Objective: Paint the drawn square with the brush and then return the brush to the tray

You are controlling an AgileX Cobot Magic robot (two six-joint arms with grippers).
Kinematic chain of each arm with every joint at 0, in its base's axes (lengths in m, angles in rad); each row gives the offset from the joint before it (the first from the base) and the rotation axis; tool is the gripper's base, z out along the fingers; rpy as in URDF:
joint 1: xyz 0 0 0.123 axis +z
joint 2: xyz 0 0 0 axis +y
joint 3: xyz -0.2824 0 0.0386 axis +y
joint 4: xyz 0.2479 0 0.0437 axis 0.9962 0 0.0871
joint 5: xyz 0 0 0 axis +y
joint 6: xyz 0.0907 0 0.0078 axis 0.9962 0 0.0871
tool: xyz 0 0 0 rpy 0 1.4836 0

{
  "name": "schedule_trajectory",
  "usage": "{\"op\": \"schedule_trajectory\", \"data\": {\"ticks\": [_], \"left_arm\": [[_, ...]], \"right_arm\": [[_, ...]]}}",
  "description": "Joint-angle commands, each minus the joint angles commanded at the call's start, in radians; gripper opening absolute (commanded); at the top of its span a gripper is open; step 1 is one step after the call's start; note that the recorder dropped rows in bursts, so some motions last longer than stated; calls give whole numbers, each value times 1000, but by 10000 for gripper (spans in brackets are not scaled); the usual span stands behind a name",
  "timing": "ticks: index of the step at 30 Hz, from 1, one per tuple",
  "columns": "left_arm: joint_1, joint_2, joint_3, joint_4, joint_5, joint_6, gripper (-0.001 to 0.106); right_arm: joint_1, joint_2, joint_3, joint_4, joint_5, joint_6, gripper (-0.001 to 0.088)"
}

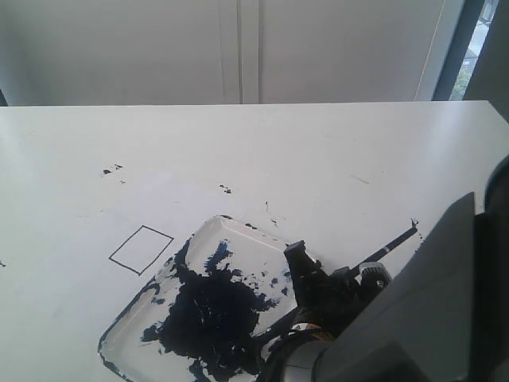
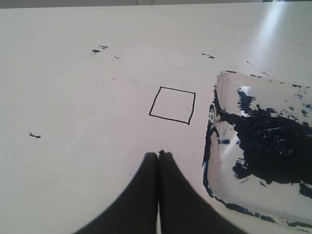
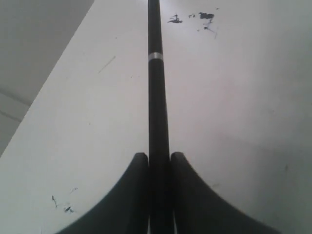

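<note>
White matte desk (image 1: 318, 151), flecked with dark paint specks (image 1: 111, 169).

Exterior view: the clear plastic tray (image 1: 238, 239), round-cornered and glossy, carries a thick blue-black blotch (image 1: 211, 310). The drawn square (image 1: 141, 249), a thin black outline, lies blank just beside the tray's left edge. The right arm (image 1: 429, 318) hangs over the tray's right corner, with the brush (image 1: 390, 247), a thin rigid black stick, slanting upward.

Left wrist view: left jaws pressed together, holding nothing, pointed toward the square.

Right wrist view: right jaws clamp the brush shaft; a silver band (image 3: 155, 56) sits further along it.

We judge painting not yet begun. To do it well: hold the clamp firm, bring the wet tip down inside the outline, stroke lightly, stay off the line, avoid drips.
</note>
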Motion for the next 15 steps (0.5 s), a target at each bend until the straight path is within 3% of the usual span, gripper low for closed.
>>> {"op": "schedule_trajectory", "data": {"ticks": [6,15], "left_arm": [[0,0,0,0,0,0,0],[0,0,0,0,0,0,0]], "right_arm": [[0,2,0,0,0,93,0],[0,2,0,0,0,96,20]]}}
